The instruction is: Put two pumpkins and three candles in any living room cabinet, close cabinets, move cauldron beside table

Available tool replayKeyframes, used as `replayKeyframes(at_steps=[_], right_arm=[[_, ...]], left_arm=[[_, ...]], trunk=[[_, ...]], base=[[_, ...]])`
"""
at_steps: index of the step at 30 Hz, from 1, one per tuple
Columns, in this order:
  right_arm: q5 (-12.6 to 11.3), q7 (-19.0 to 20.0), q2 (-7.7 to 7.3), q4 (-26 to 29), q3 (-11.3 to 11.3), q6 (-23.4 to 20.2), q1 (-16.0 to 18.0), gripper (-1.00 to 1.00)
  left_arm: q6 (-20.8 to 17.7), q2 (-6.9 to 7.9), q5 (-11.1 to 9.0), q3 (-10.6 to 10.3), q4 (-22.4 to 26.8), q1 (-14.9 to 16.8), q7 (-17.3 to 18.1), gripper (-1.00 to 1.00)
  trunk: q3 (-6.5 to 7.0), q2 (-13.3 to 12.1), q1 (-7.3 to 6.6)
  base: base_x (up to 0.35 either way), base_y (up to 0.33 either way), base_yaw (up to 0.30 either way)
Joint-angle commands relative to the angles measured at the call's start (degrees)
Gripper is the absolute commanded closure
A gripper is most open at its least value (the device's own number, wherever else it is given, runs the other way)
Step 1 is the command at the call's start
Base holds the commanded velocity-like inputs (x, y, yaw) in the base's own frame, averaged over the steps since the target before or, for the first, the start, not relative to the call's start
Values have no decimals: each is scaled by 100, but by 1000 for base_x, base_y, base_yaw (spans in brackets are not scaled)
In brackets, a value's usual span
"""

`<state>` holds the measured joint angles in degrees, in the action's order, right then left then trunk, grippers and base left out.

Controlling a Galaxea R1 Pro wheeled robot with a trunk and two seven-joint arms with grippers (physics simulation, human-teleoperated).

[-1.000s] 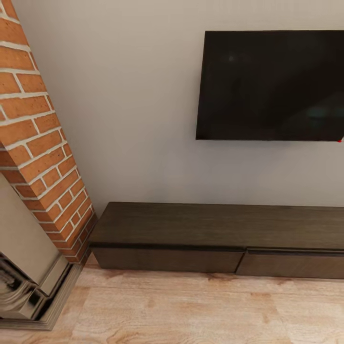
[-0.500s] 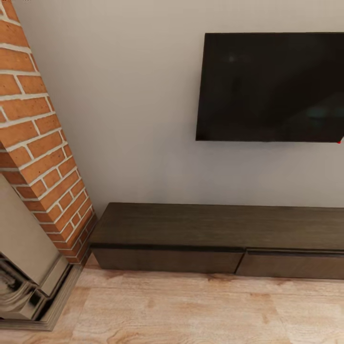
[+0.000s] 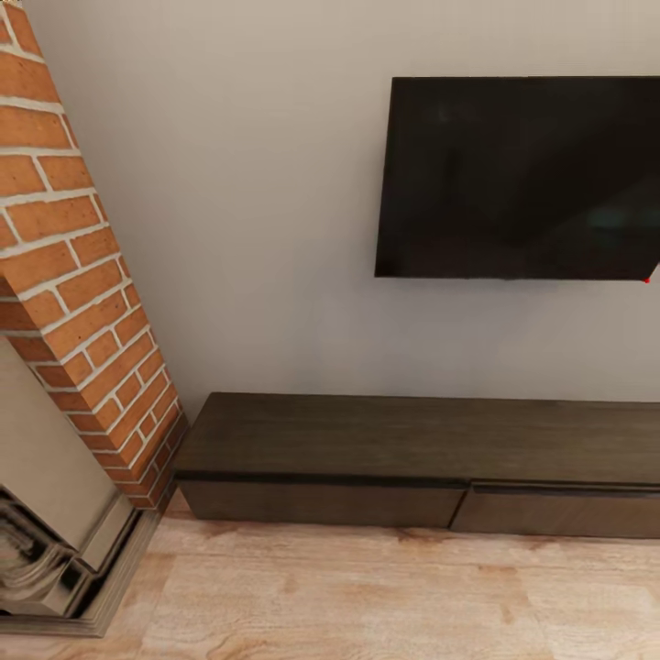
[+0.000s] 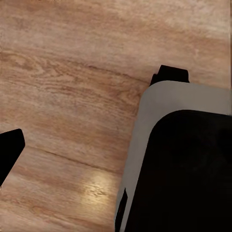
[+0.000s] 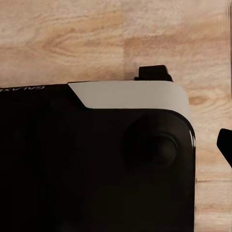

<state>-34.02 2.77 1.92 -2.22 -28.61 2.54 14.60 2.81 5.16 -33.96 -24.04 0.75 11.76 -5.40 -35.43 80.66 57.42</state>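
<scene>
**Closed Cabinet Against Wall, Arms Over Floor**

Where the head view faces the grey wall, the long, low dark brown wooden cabinet (image 3: 412, 458) stands on the light wood plank floor (image 3: 367, 596), both flat fronts shut. A black flat screen (image 3: 518, 179) hangs above it. A red brick chimney column (image 3: 78, 302) stands just left. Both wrist views show robot body panels over floor; finger state cannot be told.
</scene>
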Motion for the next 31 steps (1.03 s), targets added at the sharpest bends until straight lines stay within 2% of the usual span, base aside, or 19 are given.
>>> replayKeyframes(at_steps=[1, 4, 8, 24, 31], right_arm=[[-90, 33, 0, -24, -47, 86, 8, -100], [-117, 37, -5, -25, -48, 174, 8, -100], [-99, 39, -1, -24, -60, 220, 8, -100], [-95, 39, 44, 46, -67, 461, 8, -100], [-88, 39, 2, 24, -59, 466, 8, -100]], left_arm=[[3, -15, -42, -112, 4, 1, -16, -100], [-5, -38, -47, -256, 4, 2, -14, -100], [-8, -50, -49, -324, 4, 2, -14, -100], [50, -71, -89, -328, 4, 2, -40, -100], [53, -61, -98, -329, 4, 2, -40, -100]], trunk=[[14, -39, -23], [68, -159, -89], [140, -320, -177], [140, -320, -177], [140, -320, -177]], base=[[0, 0, 0], [0, 0, 0], [0, 0, 0], [0, 0, 0], [0, 0, 0]])
